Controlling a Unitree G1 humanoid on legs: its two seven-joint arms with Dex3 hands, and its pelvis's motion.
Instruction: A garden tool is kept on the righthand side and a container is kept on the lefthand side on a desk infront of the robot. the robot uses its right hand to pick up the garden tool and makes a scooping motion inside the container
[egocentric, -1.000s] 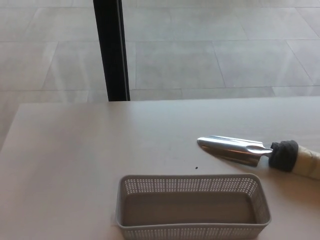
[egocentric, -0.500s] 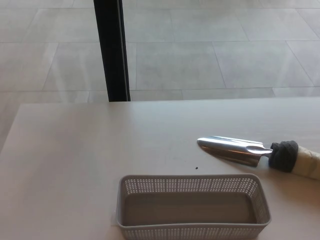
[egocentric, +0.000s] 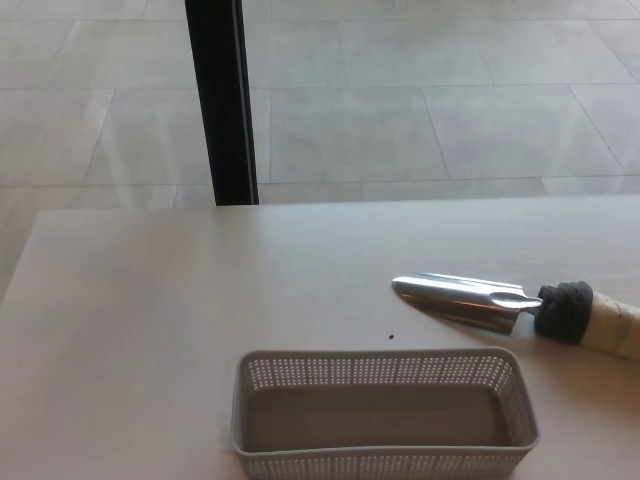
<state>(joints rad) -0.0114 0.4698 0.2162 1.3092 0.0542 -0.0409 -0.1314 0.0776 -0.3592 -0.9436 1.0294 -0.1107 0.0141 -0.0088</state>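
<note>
A garden trowel (egocentric: 470, 301) lies flat on the desk at the right, its shiny metal blade pointing left. Its dark collar and pale handle (egocentric: 612, 326) run off the picture's right edge. A grey perforated plastic container (egocentric: 384, 372) stands at the desk's near edge, left of and nearer than the trowel; nothing shows inside it. Neither of my hands shows in the head view.
The pale desk (egocentric: 150, 300) spreads to the left and back, ending at a far edge against a tiled floor. A black upright post (egocentric: 222, 100) rises behind the desk's far left part. A small dark speck (egocentric: 391, 336) lies between trowel and container.
Only a slight shift of the whole picture; the trowel and container lie where they were.
</note>
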